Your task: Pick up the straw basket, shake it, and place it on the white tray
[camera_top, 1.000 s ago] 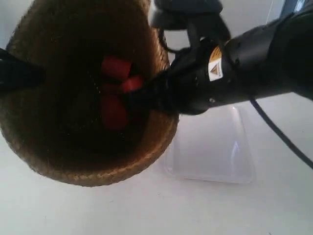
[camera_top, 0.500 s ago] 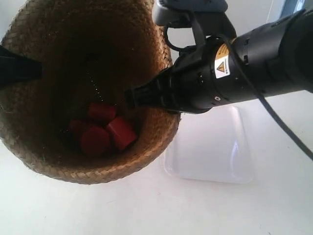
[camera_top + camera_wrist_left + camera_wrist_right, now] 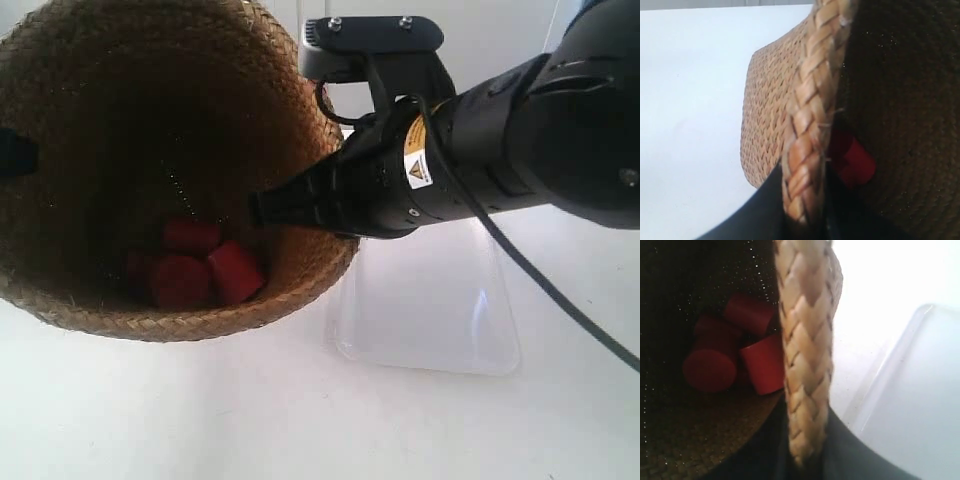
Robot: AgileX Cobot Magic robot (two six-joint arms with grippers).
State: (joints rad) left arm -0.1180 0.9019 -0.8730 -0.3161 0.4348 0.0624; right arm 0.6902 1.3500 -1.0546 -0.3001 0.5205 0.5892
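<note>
Woven straw with a chunky braided rim: the straw basket (image 3: 140,110) hangs in the air, mouth tipped toward the exterior camera, with the left gripper (image 3: 802,205) and right gripper (image 3: 807,445) each clamped on opposite sides of that rim. The glossy white tray (image 3: 440,310) lies flat below, just off the right gripper's side, so I'd guess the set-down heads that way, right arm nearer. Smooth red cylinders (image 3: 205,270) sit loose in the bottom.
</note>
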